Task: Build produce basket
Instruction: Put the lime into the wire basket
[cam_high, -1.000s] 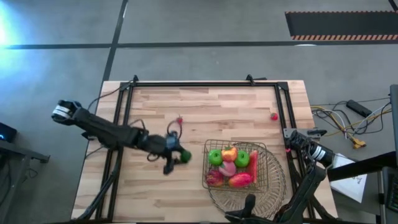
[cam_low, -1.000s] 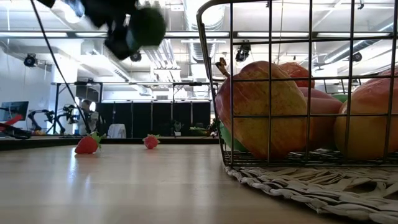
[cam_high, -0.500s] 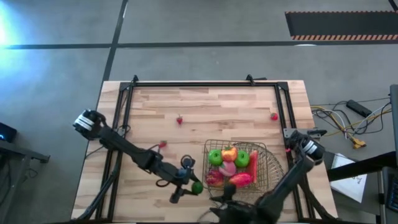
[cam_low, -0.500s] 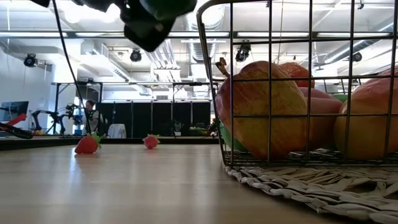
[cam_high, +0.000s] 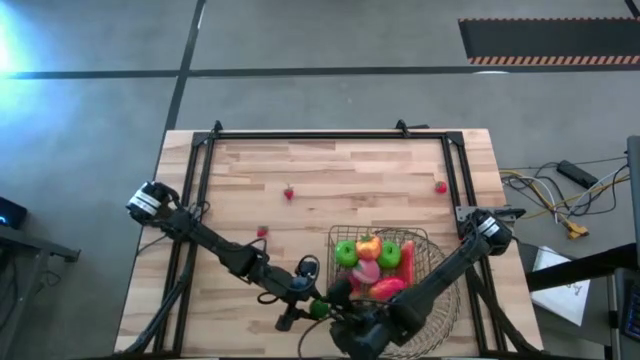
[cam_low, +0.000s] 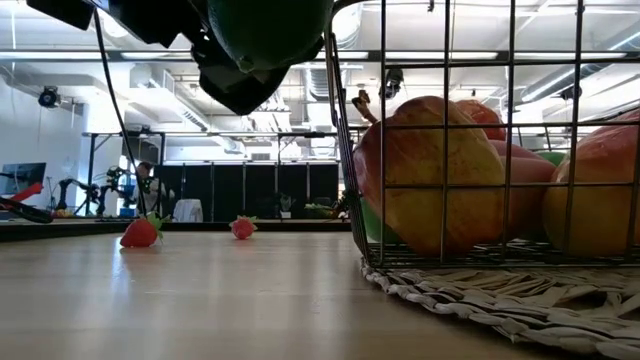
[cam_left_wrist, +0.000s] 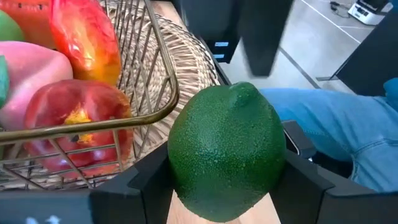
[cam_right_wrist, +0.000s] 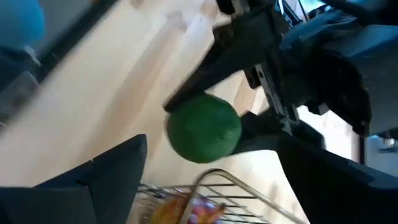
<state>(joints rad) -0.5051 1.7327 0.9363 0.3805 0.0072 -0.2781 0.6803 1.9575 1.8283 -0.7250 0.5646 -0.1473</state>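
Observation:
The wire basket (cam_high: 425, 262) stands on a woven mat (cam_low: 500, 300) at the table's near right. It holds produce: two green apples (cam_high: 346, 251), red and orange fruit (cam_left_wrist: 81, 118) and a pink piece. My left gripper (cam_high: 312, 309) is shut on a round green fruit (cam_left_wrist: 227, 158), in the air just left of the basket's near-left corner. My right gripper (cam_high: 340, 300) has reached over from the right, close to that fruit. Its fingers (cam_right_wrist: 106, 177) stand wide open and the green fruit (cam_right_wrist: 204, 127) lies ahead of them, untouched. My left gripper pinches the green fruit by its two opposite sides (cam_left_wrist: 180, 168), one finger (cam_left_wrist: 140, 186) on each flank. The fingers come from the table's left, roughly level. The fruit is lifted clear of the table, its small pointed end facing away from the wrist, beside the basket's rim (cam_left_wrist: 158, 74).
Three small red berries lie on the bare wood: one (cam_high: 289, 192) at the far middle, one (cam_high: 262, 231) left of the basket, one (cam_high: 440, 186) at the far right. A person's blue-trousered leg (cam_left_wrist: 336, 124) shows beyond the near edge. A black frame rail (cam_high: 330, 135) borders the table.
My left gripper has carried the green fruit toward the near edge and to the right, up to the basket's near-left corner. My right arm has swung from the right edge along the near side toward that fruit. The basket has shifted slightly in the low view.

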